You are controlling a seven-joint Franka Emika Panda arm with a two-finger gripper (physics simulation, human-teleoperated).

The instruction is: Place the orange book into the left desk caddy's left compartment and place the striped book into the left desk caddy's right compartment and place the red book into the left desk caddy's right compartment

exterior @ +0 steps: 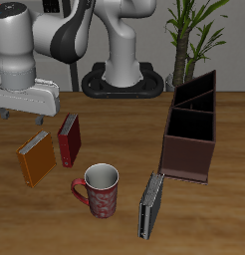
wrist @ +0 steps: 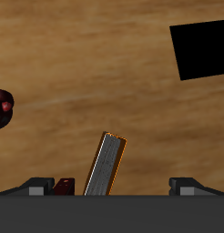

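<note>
Three books, one mug, one caddy on the worktop. Orange book is standing on edge, long axis running diagonally from the front edge toward the back, well away from the caddy, on the opposite side of the table. Red book is standing just beside it, slightly farther back, roughly parallel. Striped book is standing near the front edge, leaning a little, close to the caddy's near end. The left desk caddy is lying with its long axis front to back, taller slanted walls at the far end; its compartments are showing nothing inside. Mug is sitting between the orange book and the striped book, near the front edge. Gripper is hovering above the orange book, fingers spread, grasping nothing.
</note>
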